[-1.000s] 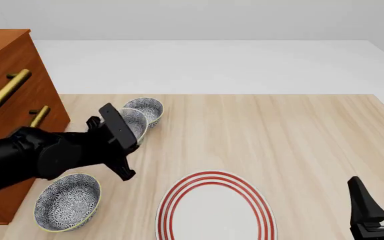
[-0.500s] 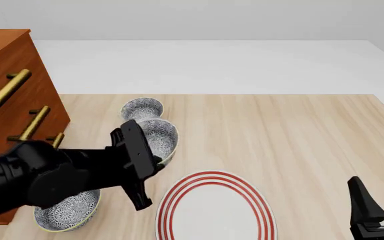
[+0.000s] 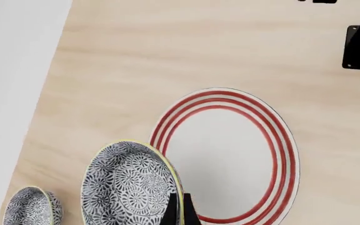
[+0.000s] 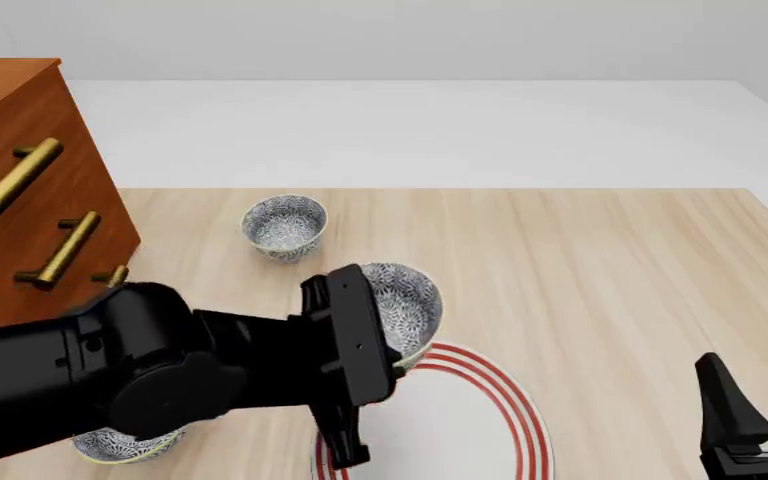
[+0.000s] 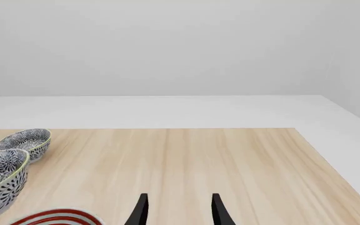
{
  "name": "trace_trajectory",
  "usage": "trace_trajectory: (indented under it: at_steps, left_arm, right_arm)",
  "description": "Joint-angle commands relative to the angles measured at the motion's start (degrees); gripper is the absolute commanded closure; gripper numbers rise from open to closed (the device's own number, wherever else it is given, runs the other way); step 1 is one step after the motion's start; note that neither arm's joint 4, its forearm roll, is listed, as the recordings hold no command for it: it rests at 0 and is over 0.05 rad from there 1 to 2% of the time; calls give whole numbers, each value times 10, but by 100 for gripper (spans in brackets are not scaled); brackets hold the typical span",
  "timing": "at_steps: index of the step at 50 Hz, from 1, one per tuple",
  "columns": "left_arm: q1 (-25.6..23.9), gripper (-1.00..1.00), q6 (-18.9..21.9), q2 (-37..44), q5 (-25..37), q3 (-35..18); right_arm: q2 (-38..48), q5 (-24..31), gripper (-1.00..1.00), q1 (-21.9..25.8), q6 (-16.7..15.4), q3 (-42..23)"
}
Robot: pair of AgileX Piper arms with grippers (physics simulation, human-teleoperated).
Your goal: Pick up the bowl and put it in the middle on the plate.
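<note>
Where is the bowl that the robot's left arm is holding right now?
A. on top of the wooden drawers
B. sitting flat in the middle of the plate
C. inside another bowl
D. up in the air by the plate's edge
D. The left gripper has its jaws pinched on the rim of the bowl, which hangs tilted over the far edge of the plate, not yet set down in the middle.

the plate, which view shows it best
The left wrist view: the plate shows almost whole, all three red rings clear, only its edge hidden by the held bowl. In the front view the left arm covers much of it. The right wrist view catches only a sliver.
</note>
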Motion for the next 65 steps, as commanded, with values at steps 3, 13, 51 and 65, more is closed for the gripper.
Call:
trace_trajectory:
  at_steps: [3,13,51,65]
  left_arm:
    - [-53,100,-9,45,-20,-20]
    - [-80,100,-2,73,-33,-26]
    - [-120,100,-17,116,-79,19]
    - [-123,100,-18,131,-97,41]
  right_arm:
    - [0,0,-100,0,0,0]
    - [0,0,-100,0,0,0]
    - [0,0,-100,0,0,0]
    - [0,0,-100,0,0,0]
